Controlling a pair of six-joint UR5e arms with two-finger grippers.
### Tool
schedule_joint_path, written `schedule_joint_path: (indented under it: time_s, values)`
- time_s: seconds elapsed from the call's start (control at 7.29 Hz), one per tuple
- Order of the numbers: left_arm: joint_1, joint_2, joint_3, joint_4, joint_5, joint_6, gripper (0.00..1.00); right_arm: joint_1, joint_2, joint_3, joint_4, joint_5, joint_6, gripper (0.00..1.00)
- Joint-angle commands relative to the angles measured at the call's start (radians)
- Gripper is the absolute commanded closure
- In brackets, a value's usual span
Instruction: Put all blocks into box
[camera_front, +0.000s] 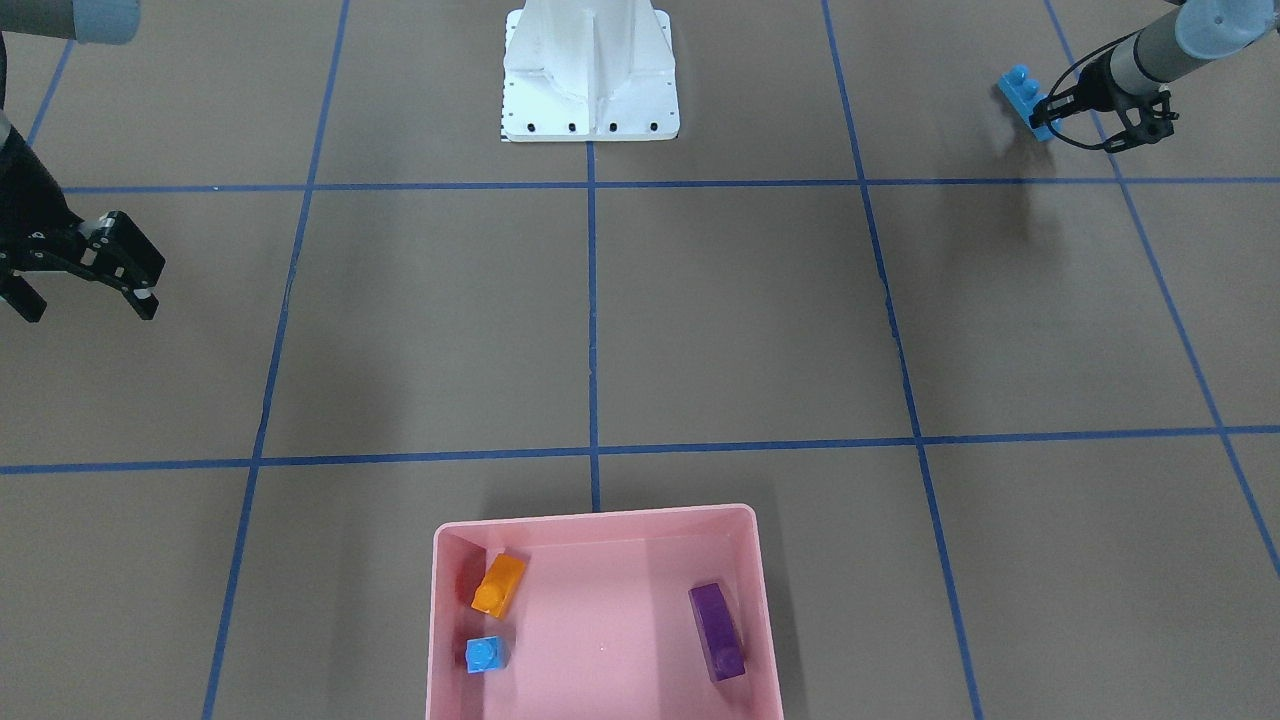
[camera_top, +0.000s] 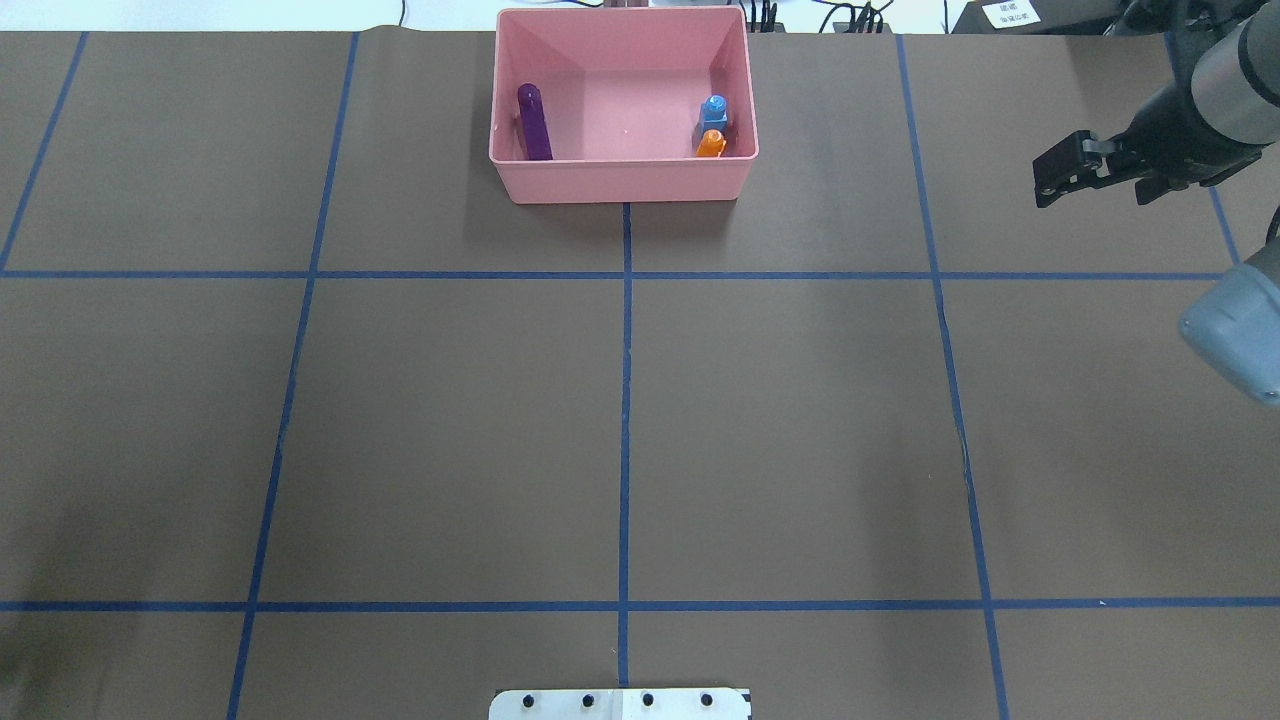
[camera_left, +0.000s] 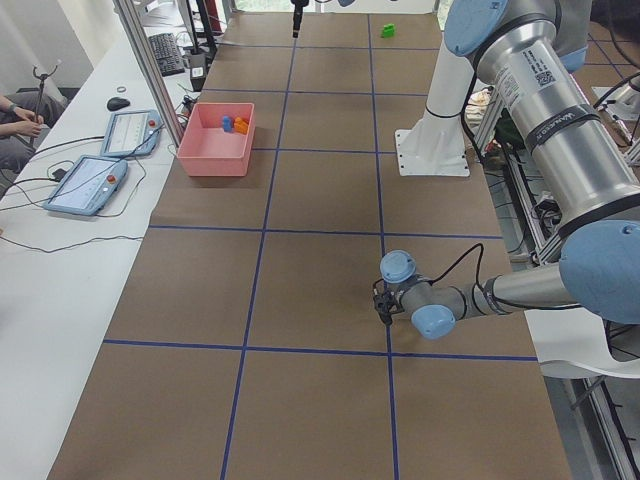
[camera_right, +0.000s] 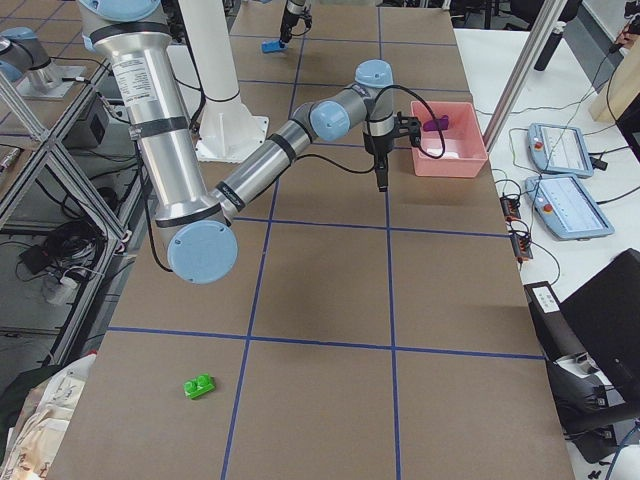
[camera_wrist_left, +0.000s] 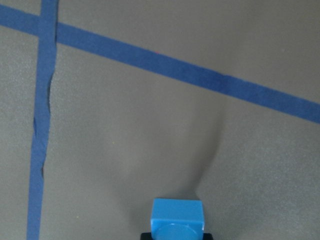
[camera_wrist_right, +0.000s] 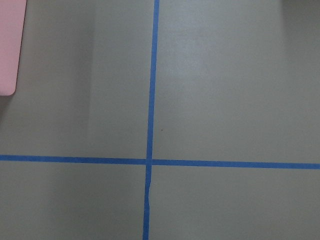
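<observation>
Within box (camera_front: 600, 516) lie three blocks (camera_front: 498, 585); left end effector (camera_front: 1045, 108) grips long block (camera_front: 1020, 88), right (camera_front: 88, 305) wide.

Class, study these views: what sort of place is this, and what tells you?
Probably a robotics lab: two robot arms at a table taped in a blue grid, control pendants on a side bench, the left tool holding a toy blue block.

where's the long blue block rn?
Front-facing view, upper right: the long blue block is pinched in the left claw, level with the white robot base and far from the pink box.
</observation>
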Motion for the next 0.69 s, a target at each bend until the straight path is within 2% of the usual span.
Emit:
schedule_joint_path:
  time_s: [0.0, 0.27, 0.55]
  values:
    - [0.000, 0.001, -0.002, -0.040, -0.002, -0.001, 1.00, 0.000, -0.001, -0.001, 0.001, 0.002, 0.000, 0.01]
    - [0.000, -0.002, -0.041, -0.051, -0.012, -0.001, 1.00, 0.002, -0.004, 0.001, -0.001, 0.002, 0.000, 0.01]
    - [-0.006, -0.009, -0.146, -0.050, -0.012, -0.001, 1.00, 0.005, -0.014, -0.001, -0.001, 0.009, -0.002, 0.01]
